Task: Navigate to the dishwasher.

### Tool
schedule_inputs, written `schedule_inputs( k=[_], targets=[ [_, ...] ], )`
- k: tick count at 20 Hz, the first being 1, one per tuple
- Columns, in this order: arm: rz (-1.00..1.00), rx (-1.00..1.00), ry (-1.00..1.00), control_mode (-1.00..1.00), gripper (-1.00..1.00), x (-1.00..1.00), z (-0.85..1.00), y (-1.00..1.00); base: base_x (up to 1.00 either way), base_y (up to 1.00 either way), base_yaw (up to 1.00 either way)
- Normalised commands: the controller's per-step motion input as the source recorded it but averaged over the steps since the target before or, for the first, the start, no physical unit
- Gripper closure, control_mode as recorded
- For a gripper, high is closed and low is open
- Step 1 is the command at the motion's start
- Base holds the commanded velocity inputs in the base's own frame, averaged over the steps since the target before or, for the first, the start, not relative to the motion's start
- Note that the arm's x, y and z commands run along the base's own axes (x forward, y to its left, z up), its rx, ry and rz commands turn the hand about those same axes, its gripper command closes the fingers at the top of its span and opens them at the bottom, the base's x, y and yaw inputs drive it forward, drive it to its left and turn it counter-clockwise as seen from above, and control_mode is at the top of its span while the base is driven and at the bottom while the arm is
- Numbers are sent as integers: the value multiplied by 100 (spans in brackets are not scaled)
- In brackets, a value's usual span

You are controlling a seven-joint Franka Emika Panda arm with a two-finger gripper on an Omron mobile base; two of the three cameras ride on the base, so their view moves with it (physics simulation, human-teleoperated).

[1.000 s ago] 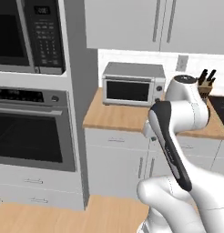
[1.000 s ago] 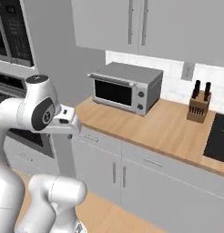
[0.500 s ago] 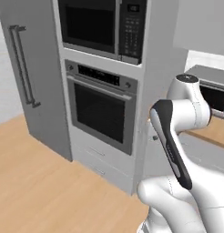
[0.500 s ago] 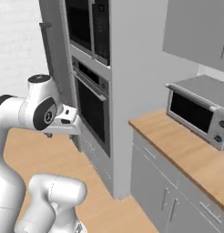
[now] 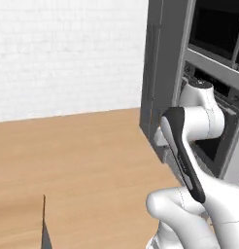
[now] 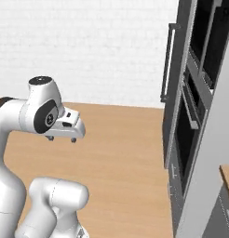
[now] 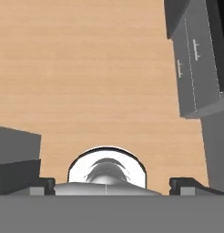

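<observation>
White brick wall (image 5: pixel 68 53) and bare wood floor (image 5: pixel 77 160) face the base, with the tall oven (image 6: pixel 193 116) and fridge column (image 5: pixel 160 73) off to the right. No dishwasher is in sight, so the drive looks far from finished. The end effector (image 6: pixel 63 138) hangs empty above the floor, fingertips (image 7: pixel 38 184) spread wide. A dark cabinet corner (image 7: pixel 13 159) sits close beside the base.

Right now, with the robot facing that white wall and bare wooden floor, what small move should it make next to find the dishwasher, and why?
Probably keep turning the base. Ahead lie a white brick wall and wooden floor, with the tall oven cabinet at the right edge; nothing here has the dishwasher's long horizontal bar handle. The gripper holds nothing, its jaws open, so driving is all that is needed.
</observation>
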Motion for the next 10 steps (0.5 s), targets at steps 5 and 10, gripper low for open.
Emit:
schedule_inputs(
  k=[5,10],
  targets=[
    [0,0,0,100,-100,0,0,0,0,-36,95],
    [0,0,0,100,-100,0,0,0,-1,-54,88]
  ],
)
